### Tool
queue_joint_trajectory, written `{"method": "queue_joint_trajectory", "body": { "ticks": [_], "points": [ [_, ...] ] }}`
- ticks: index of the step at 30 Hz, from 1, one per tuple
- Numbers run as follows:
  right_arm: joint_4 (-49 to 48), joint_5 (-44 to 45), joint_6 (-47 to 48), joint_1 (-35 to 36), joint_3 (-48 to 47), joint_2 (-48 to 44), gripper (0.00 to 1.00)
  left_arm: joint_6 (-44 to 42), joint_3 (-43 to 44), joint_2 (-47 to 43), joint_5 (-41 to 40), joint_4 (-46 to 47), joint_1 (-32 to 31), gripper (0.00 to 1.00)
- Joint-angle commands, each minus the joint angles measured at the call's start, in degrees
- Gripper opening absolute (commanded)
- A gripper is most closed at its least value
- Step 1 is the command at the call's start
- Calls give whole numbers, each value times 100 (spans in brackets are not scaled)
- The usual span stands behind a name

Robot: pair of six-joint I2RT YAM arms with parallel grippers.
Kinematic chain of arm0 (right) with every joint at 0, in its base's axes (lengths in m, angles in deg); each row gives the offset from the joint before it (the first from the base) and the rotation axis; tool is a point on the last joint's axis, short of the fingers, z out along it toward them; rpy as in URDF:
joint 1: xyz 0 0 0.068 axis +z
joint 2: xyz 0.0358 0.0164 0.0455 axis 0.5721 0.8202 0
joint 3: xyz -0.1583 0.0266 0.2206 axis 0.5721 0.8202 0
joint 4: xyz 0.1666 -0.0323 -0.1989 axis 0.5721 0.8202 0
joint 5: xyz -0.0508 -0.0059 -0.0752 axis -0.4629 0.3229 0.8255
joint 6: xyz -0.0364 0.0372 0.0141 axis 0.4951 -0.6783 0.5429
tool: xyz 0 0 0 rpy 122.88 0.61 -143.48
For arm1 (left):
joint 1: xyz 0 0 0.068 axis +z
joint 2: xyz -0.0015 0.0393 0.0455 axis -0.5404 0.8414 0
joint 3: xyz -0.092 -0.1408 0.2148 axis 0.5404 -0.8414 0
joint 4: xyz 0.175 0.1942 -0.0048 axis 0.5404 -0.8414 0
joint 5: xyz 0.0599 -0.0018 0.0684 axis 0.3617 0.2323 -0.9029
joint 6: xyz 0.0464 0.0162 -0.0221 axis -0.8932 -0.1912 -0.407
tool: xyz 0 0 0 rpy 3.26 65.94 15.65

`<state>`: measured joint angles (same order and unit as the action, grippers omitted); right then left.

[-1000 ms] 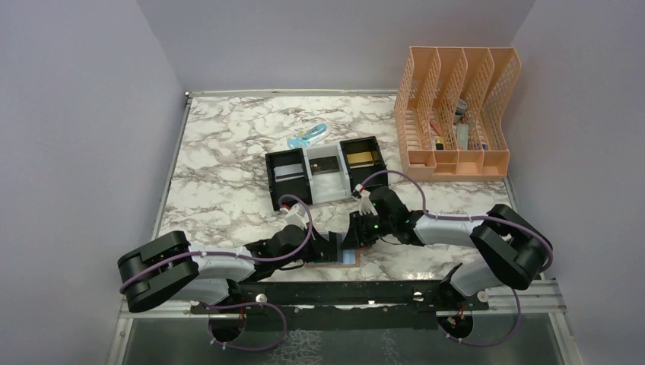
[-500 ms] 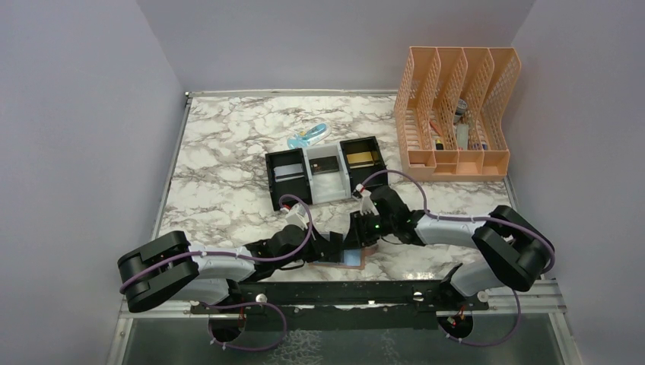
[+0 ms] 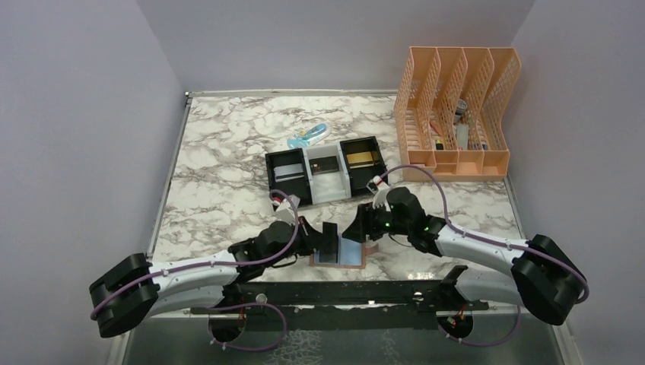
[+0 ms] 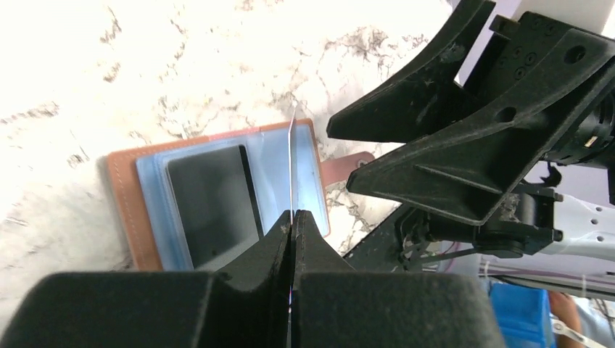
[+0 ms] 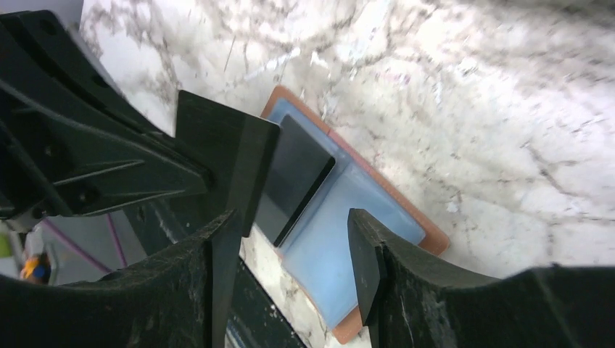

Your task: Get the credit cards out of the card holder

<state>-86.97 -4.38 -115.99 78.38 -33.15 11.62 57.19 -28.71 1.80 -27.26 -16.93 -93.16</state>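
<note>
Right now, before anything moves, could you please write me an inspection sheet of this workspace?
Surface: marble table, no spill seen.
Job's things: card holder lies open near the front edge; pocketed dark card sits in it; held dark card stands upright over it; three cards lie in the tray, one per compartment.
Clutter: small blue item behind the tray; orange file rack at far right, small things inside.
Grippers: left gripper shut on the held dark card; right gripper open over the card holder.
Cables: purple cable on each arm, no snag seen.
Surroundings: plain walls, a blue object and other things beyond the table.
</note>
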Motion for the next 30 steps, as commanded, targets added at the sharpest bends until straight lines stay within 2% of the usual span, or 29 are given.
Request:
{"method": "queue_joint_trajectory", "body": {
  "ticks": [1,4,7,11,14,17,24,28,30],
  "points": [
    [48,988,-58,-16,-52,-316,58,-940,436,-693,-70,-1344,360,0],
    [71,1498,-96,-47,63,-571,61,-979,194,-1228,571,-1301,978,0],
    [-374,1668,159,-83,416,-995,62,-855,-114,-1722,1251,-1231,1702,0],
    [-656,1477,-10,-217,844,-1760,64,-631,-443,-2177,1797,-1043,2083,0],
    [-992,908,-226,-243,1041,-2113,64,-178,-823,-2274,2235,-44,2167,0],
    [-1720,106,-533,-245,1220,-2140,64,39,-893,-2205,2404,299,2169,0],
    [-3489,-1089,-1388,-244,1162,-1270,67,124,-773,-2082,2958,1187,2169,0],
    [-4331,-1233,-1865,-244,1190,-1133,67,96,-709,-1969,3201,1668,2160,0],
    [-4341,-1286,-1859,-245,1101,-1112,67,132,-712,-1924,3257,2009,2160,0]
  ]
}}
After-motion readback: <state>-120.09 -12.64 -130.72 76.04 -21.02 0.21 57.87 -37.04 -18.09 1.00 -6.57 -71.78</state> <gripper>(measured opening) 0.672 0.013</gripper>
